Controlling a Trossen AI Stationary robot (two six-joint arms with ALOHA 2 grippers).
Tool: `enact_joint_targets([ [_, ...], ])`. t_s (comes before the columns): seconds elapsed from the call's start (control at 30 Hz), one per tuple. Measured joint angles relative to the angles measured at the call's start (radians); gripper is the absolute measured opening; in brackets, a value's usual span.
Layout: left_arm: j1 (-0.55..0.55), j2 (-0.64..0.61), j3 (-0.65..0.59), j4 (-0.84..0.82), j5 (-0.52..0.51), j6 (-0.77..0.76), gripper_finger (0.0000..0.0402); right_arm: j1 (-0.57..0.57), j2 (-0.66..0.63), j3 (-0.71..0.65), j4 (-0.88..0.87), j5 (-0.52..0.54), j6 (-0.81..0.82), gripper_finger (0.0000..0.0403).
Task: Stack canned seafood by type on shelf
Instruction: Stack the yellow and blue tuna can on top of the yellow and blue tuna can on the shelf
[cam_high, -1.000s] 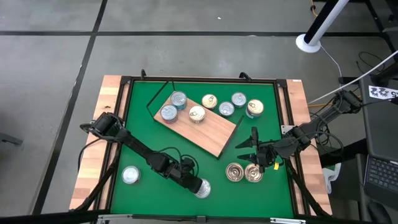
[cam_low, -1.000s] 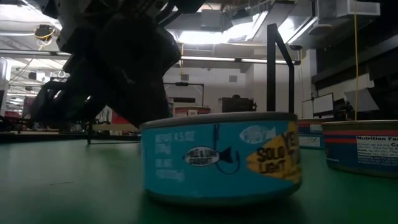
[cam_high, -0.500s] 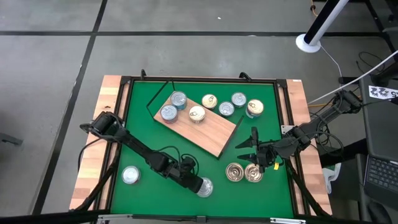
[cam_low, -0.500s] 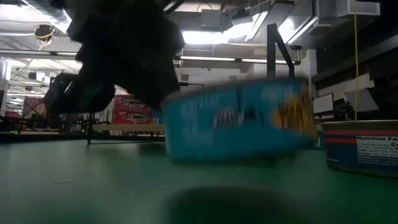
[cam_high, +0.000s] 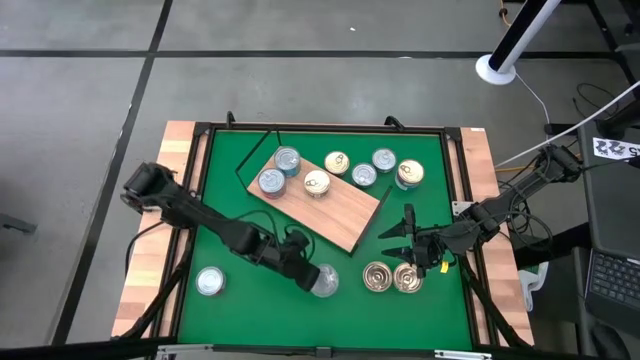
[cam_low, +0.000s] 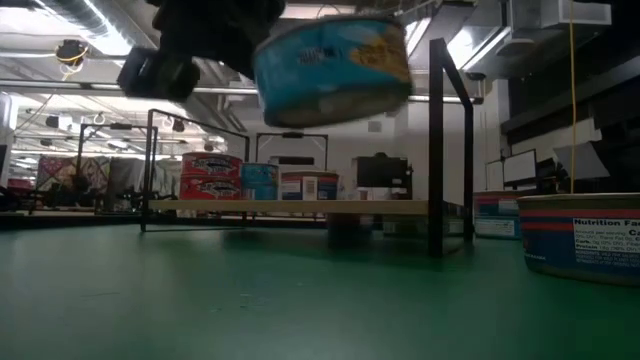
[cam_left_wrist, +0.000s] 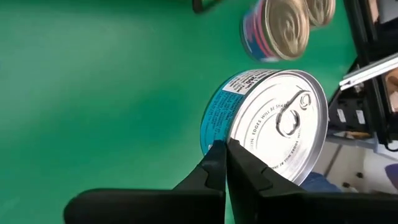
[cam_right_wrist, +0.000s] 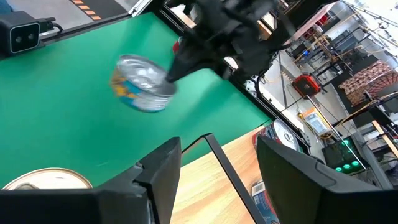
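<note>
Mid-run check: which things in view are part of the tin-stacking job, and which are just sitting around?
Job:
- blue-labelled silver-lidded tin, lifted off the mat in the shut left gripper
- light-brown wood-grain shelf board, with tins on it
- two gold-lidded tins beside the open, empty right gripper
- lone silver tin

Lying about:
- green table mat
- white lamp post
- pale wooden side rails

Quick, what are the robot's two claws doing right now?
Left gripper: shut on a blue tin, lifted.
Right gripper: open, empty.
</note>
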Motion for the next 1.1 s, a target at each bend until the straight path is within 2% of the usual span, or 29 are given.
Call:
enact_joint_targets([
  [0.23, 0.080, -0.141, 0.001, -0.154, -0.001, 0.071, 0.0000, 0.000, 0.000, 0.000, 0.000, 0.000, 0.000, 0.0211],
  [0.57, 0.242, -0.297, 0.001, -0.258, -0.001, 0.187, 0.0000, 0.000, 0.000, 0.000, -0.001, 0.000, 0.000, 0.0211],
  [0.8, 0.377, -0.344, 0.002, -0.332, 0.014, 0.245, 0.0000, 0.000, 0.000, 0.000, -0.001, 0.000, 0.000, 0.0211],
  [1.1, 0.568, -0.350, 0.002, -0.375, 0.094, 0.358, 0.0000, 0.000, 0.000, 0.000, -0.001, 0.000, 0.000, 0.0211],
])
